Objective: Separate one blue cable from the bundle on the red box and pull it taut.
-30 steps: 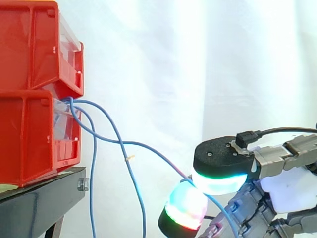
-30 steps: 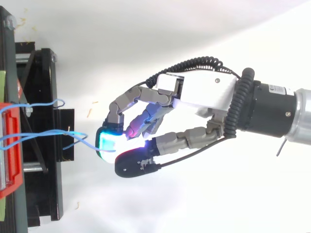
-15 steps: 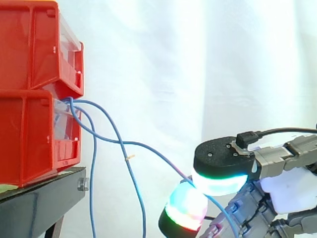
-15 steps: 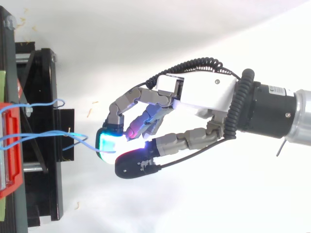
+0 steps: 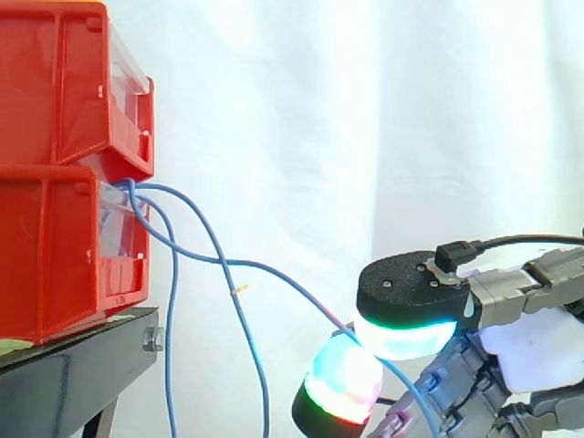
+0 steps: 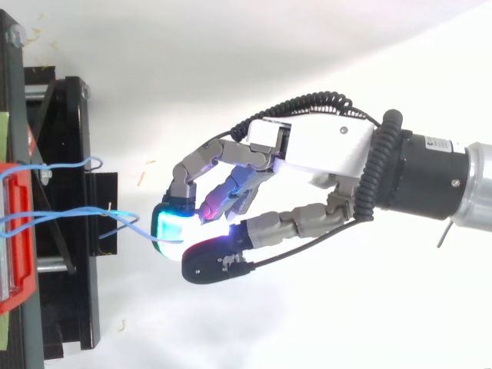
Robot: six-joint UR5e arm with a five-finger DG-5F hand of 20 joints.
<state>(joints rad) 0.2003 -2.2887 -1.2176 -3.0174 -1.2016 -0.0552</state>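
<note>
In the side view, the stacked red bins (image 5: 55,182) are cut off at 9 and 12 o'clock, and the black stand (image 5: 82,365) at 6 o'clock. Two loose blue cables (image 5: 172,365) run out of frame at 6 o'clock. The held blue cable (image 5: 265,270) is covered where it passes between the glowing pads (image 5: 406,333) of the hand (image 5: 534,351), which is itself cropped at 3 and 6 o'clock. Where the cables are fastened inside the bin cannot be made out.

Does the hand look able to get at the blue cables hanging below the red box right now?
Likely yes: the hand is pinching one blue cable, and nothing stands between it and the hanging cables.
</note>
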